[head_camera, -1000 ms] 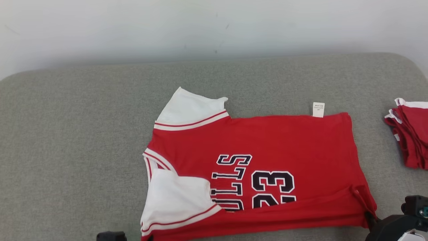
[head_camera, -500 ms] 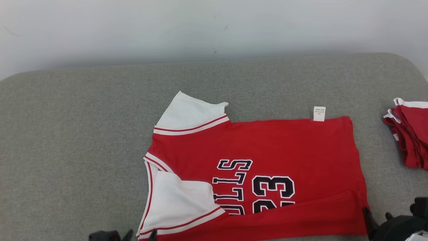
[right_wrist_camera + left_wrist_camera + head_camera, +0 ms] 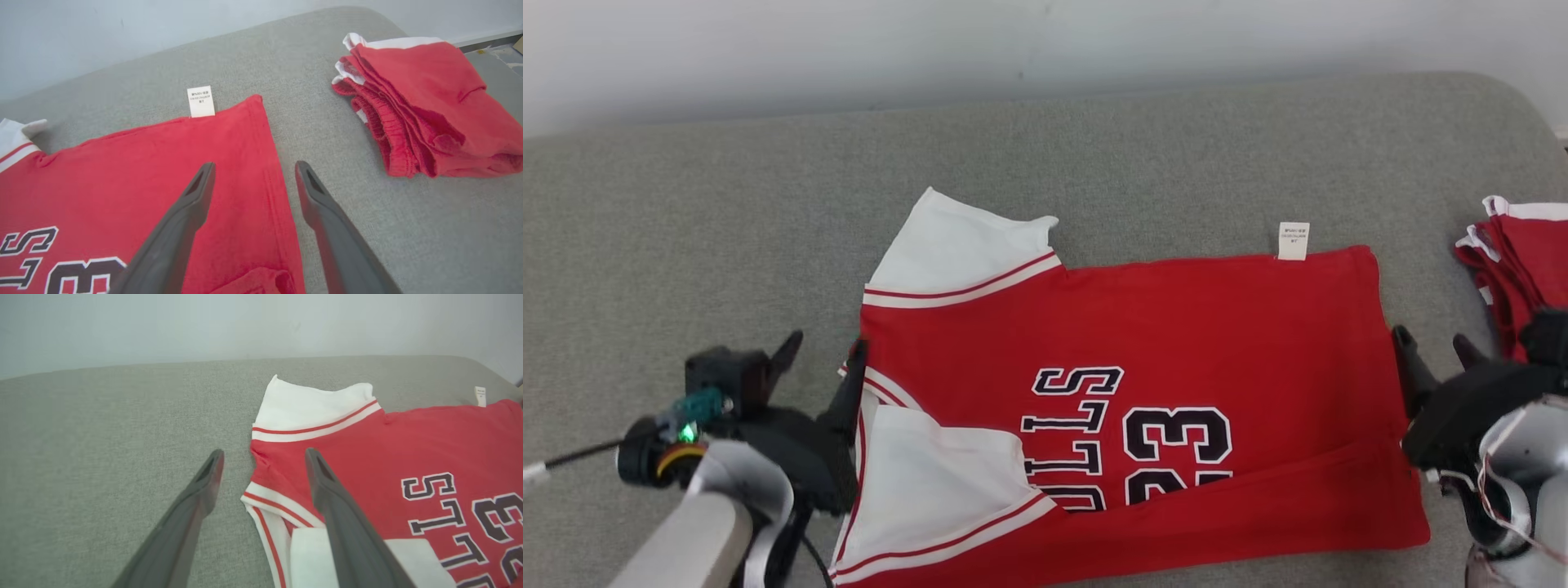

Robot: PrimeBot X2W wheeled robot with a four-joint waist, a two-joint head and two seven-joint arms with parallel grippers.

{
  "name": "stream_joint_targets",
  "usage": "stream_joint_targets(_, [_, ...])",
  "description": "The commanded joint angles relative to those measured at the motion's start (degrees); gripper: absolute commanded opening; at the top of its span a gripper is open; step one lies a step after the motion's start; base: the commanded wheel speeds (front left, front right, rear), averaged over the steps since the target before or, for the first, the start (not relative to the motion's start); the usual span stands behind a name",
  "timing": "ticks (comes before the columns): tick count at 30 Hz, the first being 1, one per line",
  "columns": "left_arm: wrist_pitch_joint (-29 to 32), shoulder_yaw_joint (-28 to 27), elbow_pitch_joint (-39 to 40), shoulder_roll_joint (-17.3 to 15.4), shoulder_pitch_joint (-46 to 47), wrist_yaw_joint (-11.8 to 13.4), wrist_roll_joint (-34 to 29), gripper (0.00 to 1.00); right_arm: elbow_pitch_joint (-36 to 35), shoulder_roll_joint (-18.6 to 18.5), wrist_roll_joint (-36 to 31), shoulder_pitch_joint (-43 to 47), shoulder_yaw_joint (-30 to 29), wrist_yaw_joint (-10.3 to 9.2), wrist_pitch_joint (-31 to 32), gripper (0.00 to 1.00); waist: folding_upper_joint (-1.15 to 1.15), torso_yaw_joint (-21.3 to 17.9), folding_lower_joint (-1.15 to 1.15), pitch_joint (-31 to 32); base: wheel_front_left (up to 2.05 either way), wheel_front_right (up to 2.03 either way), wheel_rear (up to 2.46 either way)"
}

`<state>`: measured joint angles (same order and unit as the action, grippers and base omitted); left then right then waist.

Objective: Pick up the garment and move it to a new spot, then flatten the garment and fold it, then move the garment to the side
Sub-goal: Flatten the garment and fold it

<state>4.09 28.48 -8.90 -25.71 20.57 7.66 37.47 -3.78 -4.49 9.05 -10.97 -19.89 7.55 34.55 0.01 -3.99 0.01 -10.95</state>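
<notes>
The garment (image 3: pixel 1176 327) is a red jersey with white sleeves and dark "BULLS 23" lettering. It lies flat on the grey cushion (image 3: pixel 686 245), neck to the left, with its near long edge folded over onto the lettering. My left gripper (image 3: pixel 823 347) stands open at the collar end, one finger over the red shoulder, the other over bare cushion, as the left wrist view shows around the gripper (image 3: pixel 264 454). My right gripper (image 3: pixel 1431 339) stands open at the hem end, and in the right wrist view this gripper (image 3: pixel 254 166) straddles the hem edge. Neither holds anything.
A stack of folded red clothes (image 3: pixel 1523 302) lies at the cushion's right end, close to my right gripper, also seen as a folded stack (image 3: pixel 421 110). A pale wall (image 3: pixel 1045 41) runs behind the cushion. A white care label (image 3: pixel 1294 240) sticks out of the garment's far edge.
Both grippers have opened and let go of the garment's near edge, then moved away from me along its two ends. The head camera has also shifted, so the whole picture sits differently.
</notes>
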Motion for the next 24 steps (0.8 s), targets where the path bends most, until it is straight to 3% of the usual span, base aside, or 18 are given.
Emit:
stream_joint_targets(1, [0.64, 0.08, -1.5, 0.21, 3.67, -0.83, -0.8, 1.0, 1.39, -0.49, -0.75, -3.09, 0.72, -0.14, 0.31, 1.0, -0.01, -1.64, -0.01, -3.01, 0.0, 0.0, 0.0])
stream_joint_targets(12, [7.23, 1.74, -15.72, 1.58, 24.05, -6.56, -1.65, 1.0, 13.58, -3.03, -2.46, -20.73, 9.03, -0.13, -0.49, 1.0, -0.01, -6.43, -0.01, -10.86, 0.0, 0.0, 0.0])
stream_joint_targets(24, [12.06, 3.15, -28.01, 0.9, 37.11, -9.51, -3.45, 1.0, 19.05, -5.04, -1.48, -28.17, 15.28, -0.13, -2.33, 1.0, -0.01, -10.17, -0.01, -15.16, 0.0, 0.0, 0.0])
